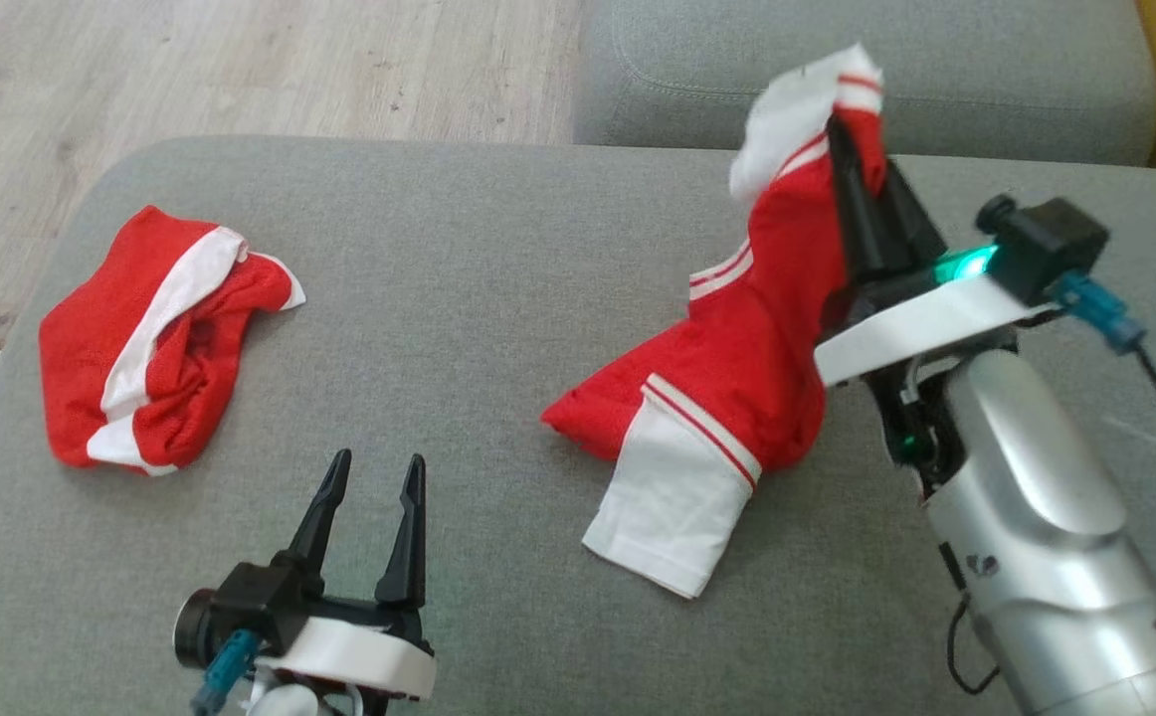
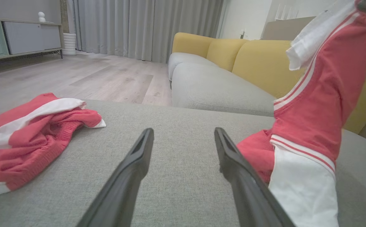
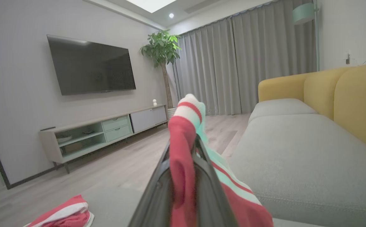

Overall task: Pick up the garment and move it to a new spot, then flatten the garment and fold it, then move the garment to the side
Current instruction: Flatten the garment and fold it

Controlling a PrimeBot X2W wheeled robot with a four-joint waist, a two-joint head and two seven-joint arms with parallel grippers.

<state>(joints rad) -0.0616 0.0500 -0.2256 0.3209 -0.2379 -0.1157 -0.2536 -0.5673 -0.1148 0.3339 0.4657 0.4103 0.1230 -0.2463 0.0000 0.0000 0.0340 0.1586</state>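
Note:
A red and white garment (image 1: 747, 338) hangs from my right gripper (image 1: 842, 134), which is shut on its upper edge and holds it lifted. Its lower part with a white sleeve (image 1: 668, 507) still rests on the grey cushion (image 1: 479, 328). In the right wrist view the red cloth (image 3: 181, 164) is pinched between the fingers (image 3: 153, 195). My left gripper (image 1: 374, 472) stands open low at the front, left of the garment, with nothing in it. In the left wrist view the hanging garment (image 2: 315, 104) is just right of the open fingers (image 2: 233, 160).
A second red and white garment (image 1: 155, 338) lies crumpled at the cushion's left end, also seen as a red heap (image 2: 28, 135). A grey sofa seat (image 1: 867, 70) with yellow backrest (image 2: 258, 60) lies behind. Wooden floor (image 1: 240, 70) is beyond the cushion's far left edge.

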